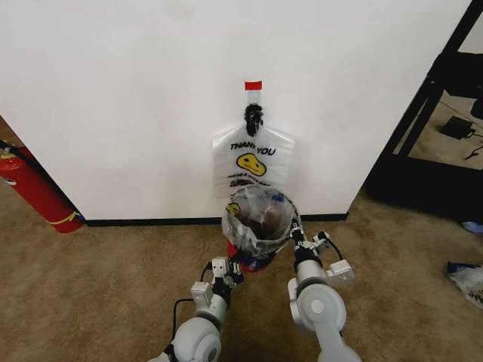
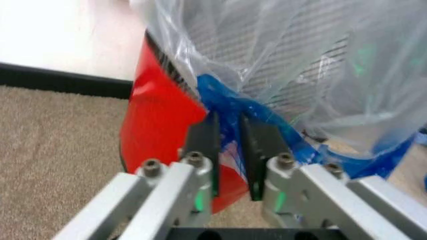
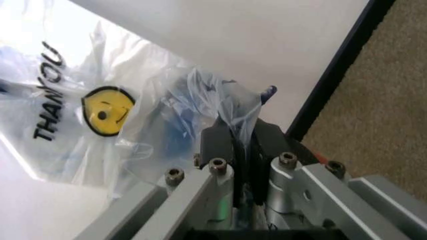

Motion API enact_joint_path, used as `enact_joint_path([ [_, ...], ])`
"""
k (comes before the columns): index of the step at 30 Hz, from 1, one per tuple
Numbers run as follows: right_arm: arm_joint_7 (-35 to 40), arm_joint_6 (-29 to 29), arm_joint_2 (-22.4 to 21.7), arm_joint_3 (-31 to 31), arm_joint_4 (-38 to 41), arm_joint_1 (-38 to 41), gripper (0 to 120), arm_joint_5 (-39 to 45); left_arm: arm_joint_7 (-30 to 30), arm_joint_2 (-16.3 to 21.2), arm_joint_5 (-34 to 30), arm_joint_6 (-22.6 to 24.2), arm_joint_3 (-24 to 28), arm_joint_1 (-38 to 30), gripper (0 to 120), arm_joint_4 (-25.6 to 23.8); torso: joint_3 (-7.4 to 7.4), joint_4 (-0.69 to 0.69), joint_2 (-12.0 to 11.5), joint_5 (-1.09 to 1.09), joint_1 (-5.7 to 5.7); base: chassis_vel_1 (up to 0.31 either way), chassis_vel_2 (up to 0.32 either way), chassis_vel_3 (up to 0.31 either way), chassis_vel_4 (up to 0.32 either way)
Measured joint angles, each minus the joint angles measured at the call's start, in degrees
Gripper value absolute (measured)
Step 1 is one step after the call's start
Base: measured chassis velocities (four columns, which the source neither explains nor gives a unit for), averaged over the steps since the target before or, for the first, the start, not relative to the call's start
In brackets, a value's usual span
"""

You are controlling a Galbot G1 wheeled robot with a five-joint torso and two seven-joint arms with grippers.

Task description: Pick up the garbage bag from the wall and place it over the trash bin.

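Two grippers flank the trash bin [image 1: 253, 253], which stands near the wall [image 1: 151, 90] with open carpet [image 1: 98, 294] on its left and near sides; the garbage bag [image 1: 260, 215] drapes over its rim.

Left wrist view: left gripper [image 2: 230, 152] opens around the bag's blue edge beside the red base.

Right wrist view: right gripper [image 3: 241, 150] seemingly pinches bag film, fingers together.
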Motion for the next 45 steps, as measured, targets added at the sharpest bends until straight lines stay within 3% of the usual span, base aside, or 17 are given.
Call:
enact_joint_path([
  [5,-0.5,0.4,0.3,0.3,-1.7,0.9,1,-0.5,0.3,2.9,4.5,2.9,-0.8,3.3,40,-4.3,0.0,0.0,0.0,0.0,0.0,0.0,0.0,0.0,0.0],
  [6,-0.5,0.4,0.3,0.3,-1.7,0.9,1,-0.5,0.3,2.9,4.5,2.9,-0.8,3.3,40,-4.3,0.0,0.0,0.0,0.0,0.0,0.0,0.0,0.0,0.0],
  [12,-1.8,1.1,0.5,0.1,-4.9,1.9,1,-1.5,-0.1,4.1,6.8,2.2,-3.9,6.4,68,-5.7,0.0,0.0,0.0,-0.01,0.0,0.0,0.0,0.0,0.0],
  [14,-1.9,1.1,0.5,0.0,-5.2,2.0,1,-1.6,-0.3,4.1,6.8,1.8,-4.4,6.6,70,-5.7,0.0,0.0,0.0,-0.01,0.0,0.0,0.0,0.0,0.0],
  [18,-3.2,1.5,0.5,-1.4,-7.9,2.0,1,-3.1,-1.8,3.2,4.5,-2.2,-9.4,8.8,86,-6.6,0.0,0.0,0.0,-0.03,0.0,0.0,0.0,0.0,0.0],
  [20,-5.2,2.4,0.5,-3.3,-10.7,1.2,1,-5.3,0.0,2.8,0.6,-4.0,-14.5,12.0,96,-9.2,0.0,0.01,0.0,0.01,0.0,0.0,0.0,0.0,0.0],
  [27,-8.0,3.5,0.4,-4.9,-15.5,1.0,1,-8.4,2.5,1.3,-0.3,-7.8,-20.5,17.6,100,-12.4,-0.01,-0.01,0.0,-0.08,-0.01,0.0,0.0,0.0,0.0],
  [35,-9.7,3.5,0.4,-5.0,-16.8,1.1,1,-8.8,2.3,1.0,0.5,-8.2,-21.6,18.7,100,-14.2,-0.01,0.02,0.0,-0.06,-0.01,0.0,0.0,0.0,0.0],
  [45,-8.8,2.7,0.4,-4.8,-12.5,-1.5,37,-8.1,1.3,0.2,3.1,-7.1,-19.2,17.8,100,-15.6,0.01,0.02,0.0,-0.01,0.0,0.0,0.0,0.0,0.0],
])
